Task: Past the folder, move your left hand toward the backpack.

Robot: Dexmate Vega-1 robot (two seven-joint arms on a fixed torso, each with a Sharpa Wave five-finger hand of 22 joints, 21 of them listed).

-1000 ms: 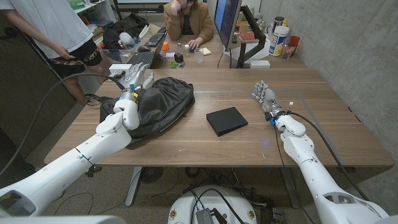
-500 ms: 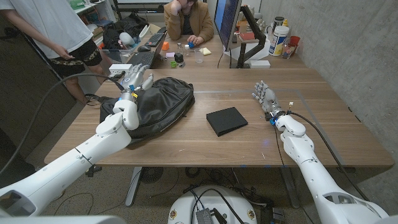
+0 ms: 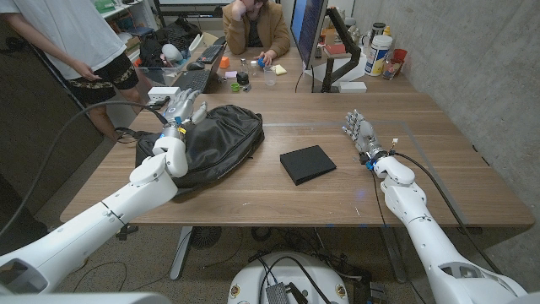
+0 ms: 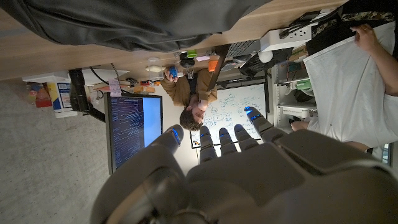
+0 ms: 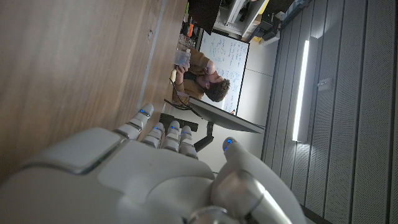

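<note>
Backpack (image 3: 207, 143): black, lying on worktop's (image 3: 337, 198) left half. Folder (image 3: 307, 163): mid-worktop, well apart. Left robot hand (image 3: 181, 112): fingers spread, empty, over backpack's far edge, apparently arrived. Right robot hand (image 3: 359, 131): fingers apart, empty, idle.

left hand (image 3: 187, 108) raised, apparently open, right hand (image 3: 358, 131) open

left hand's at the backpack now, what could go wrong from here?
1. The left hand hovers over the backpack's far-left edge; pushing on could shove the soft bag or snag its folds.
2. A cable trails beside that arm and might catch.
3. A person stands close to that table corner, so overshoot heads their way.
</note>
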